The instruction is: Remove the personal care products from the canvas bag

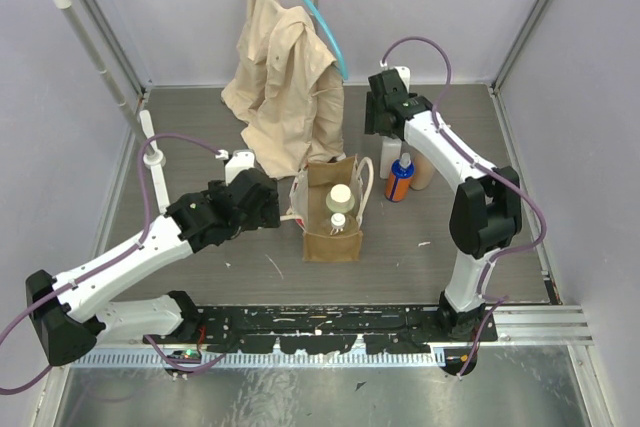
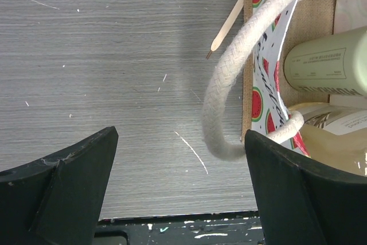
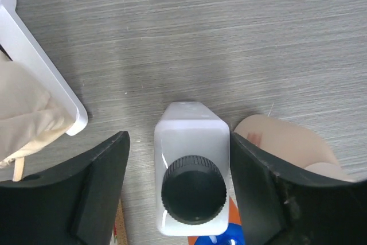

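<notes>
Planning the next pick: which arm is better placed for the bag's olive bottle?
Likely left: left gripper open beside the canvas bag; right gripper straddles the white bottle behind it.

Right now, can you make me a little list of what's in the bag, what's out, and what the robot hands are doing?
canvas bag: standing upright, top open
inside it: pale olive bottle, small clear bottle
out on the table: white jug bottle, orange bottle, peach bottle
left gripper: open, near the bag's cream handle
right gripper: open, one finger each side of the white jug bottle
</notes>
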`<state>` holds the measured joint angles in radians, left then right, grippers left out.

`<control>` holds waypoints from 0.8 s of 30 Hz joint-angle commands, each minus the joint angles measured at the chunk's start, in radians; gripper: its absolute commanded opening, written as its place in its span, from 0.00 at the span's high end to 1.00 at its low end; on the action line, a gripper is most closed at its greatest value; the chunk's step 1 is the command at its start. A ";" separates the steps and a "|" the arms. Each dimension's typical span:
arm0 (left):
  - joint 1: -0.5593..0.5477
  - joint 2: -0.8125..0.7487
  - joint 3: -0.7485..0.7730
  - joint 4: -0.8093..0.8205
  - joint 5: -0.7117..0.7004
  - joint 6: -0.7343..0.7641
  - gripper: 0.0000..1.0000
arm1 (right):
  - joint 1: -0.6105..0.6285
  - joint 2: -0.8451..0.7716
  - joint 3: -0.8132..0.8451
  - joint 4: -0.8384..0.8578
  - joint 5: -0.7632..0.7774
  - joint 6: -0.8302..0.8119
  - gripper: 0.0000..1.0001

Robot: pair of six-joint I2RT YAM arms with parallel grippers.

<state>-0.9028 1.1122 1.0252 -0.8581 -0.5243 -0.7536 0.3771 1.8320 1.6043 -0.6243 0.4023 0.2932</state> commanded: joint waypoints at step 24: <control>0.003 0.025 0.019 0.016 0.053 -0.023 0.01 | 0.560 -0.500 -0.196 0.158 -0.002 0.083 0.10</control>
<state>-0.9028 1.1210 1.0252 -0.8505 -0.4908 -0.7681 0.8600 1.2636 1.4693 -0.4675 0.3645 0.3138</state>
